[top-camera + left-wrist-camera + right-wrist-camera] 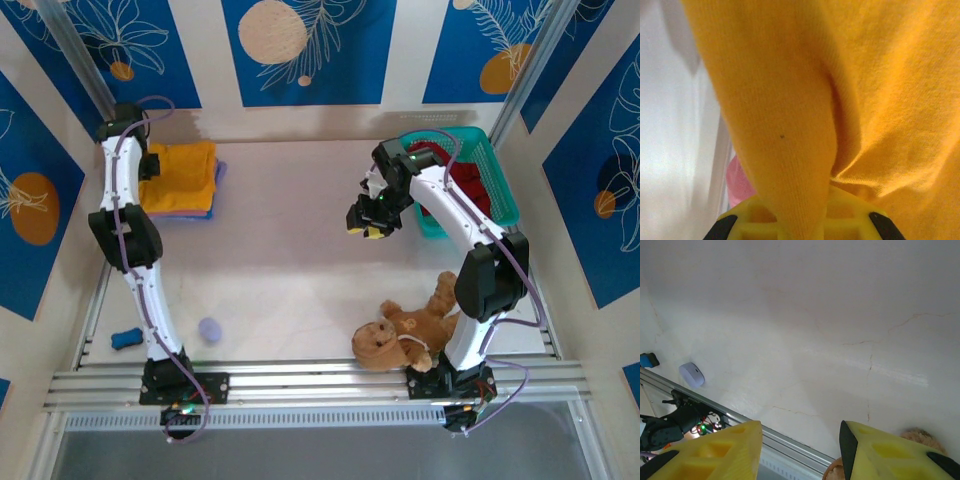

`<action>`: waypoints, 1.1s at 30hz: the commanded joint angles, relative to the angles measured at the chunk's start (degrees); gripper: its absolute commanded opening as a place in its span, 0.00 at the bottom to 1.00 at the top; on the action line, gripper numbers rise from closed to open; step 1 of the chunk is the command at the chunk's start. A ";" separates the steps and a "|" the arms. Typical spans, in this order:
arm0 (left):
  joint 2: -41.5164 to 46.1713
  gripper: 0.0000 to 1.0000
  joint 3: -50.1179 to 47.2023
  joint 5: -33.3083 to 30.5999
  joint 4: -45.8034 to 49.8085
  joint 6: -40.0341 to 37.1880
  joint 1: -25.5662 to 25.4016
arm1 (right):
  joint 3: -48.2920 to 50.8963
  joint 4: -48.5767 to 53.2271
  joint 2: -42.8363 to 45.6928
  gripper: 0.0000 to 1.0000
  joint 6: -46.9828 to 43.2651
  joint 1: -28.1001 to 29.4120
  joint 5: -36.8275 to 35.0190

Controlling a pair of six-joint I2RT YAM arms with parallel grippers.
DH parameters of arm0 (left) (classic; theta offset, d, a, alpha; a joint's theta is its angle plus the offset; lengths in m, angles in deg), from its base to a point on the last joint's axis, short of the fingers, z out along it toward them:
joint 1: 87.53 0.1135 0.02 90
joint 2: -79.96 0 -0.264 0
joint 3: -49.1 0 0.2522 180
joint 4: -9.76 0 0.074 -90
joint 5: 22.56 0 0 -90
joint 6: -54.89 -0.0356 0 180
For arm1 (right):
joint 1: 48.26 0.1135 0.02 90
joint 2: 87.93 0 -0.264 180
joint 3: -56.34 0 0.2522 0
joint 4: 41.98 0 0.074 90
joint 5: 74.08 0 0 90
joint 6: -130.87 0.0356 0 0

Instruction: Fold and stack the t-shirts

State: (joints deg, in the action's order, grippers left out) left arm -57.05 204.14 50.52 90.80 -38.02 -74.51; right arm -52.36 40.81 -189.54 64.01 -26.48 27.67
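Observation:
A folded mustard-orange t-shirt (182, 172) tops a stack at the far left of the table, with a blue t-shirt's edge (205, 212) showing under it. My left gripper (150, 163) sits at the stack's left side. In the left wrist view the left gripper (802, 225) is shut on a fold of the mustard-orange t-shirt (790, 100), and a salmon-pink t-shirt (739, 181) peeks out below. A dark red t-shirt (472, 185) lies in the teal basket (500, 190). My right gripper (370, 222) hangs open over the table's middle, nothing between its fingers (715, 455).
A brown teddy bear (405, 335) lies near the right arm's base, its head edge (920, 436) showing beside the right fingers. A small lavender object (209, 329) and a small blue one (125, 339) rest near the front rail (320, 380).

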 commanded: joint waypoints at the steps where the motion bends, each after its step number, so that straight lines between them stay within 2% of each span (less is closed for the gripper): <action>1: 1.74 0.00 1.37 0.74 -2.96 -2.05 1.18 | -1.82 1.96 -1.10 0.47 0.86 0.71 -0.12; 8: 0.73 0.00 1.37 1.89 -4.35 -2.87 1.22 | -2.53 2.66 -1.58 0.47 0.95 1.60 -0.41; 16: 1.39 0.00 1.33 -1.02 -7.23 -3.54 1.28 | -3.30 3.91 -1.78 0.47 0.68 1.77 -1.00; 17: 1.24 0.08 1.37 -1.06 -7.52 -3.67 1.23 | -3.43 3.91 -1.84 0.47 0.76 1.77 -1.01; 19: 0.80 0.15 1.43 -0.87 -7.44 -3.52 1.23 | -3.41 3.84 -1.76 0.47 1.01 1.77 -0.91; 22: 0.87 0.47 1.55 -1.09 -7.61 -2.37 1.22 | -3.65 3.65 -1.75 0.47 1.23 1.85 -0.59; 25: 1.85 0.81 1.54 -4.41 -7.70 -2.19 1.23 | -4.73 4.07 -1.75 0.47 1.12 1.86 -0.73; 26: 2.47 0.88 1.54 -5.57 -7.78 -2.43 1.29 | -4.94 4.18 -1.46 0.47 1.12 1.86 -0.95; 30: 6.05 0.99 1.13 -8.20 -7.62 -2.18 1.22 | -4.92 3.36 0.23 0.52 1.21 1.61 -2.27; 32: 8.90 0.99 -0.41 -7.73 -7.48 -1.40 1.06 | -4.34 2.55 1.47 0.58 1.30 1.13 -2.84; 33: 10.37 0.99 -1.51 -6.88 -7.48 -0.95 0.98 | -3.85 2.02 2.23 0.64 1.34 0.92 -3.12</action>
State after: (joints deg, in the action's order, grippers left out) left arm -54.39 203.46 44.92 83.48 -39.97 -74.14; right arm -55.86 43.02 -190.43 65.04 -25.11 25.33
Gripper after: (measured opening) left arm 0.991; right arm 0.608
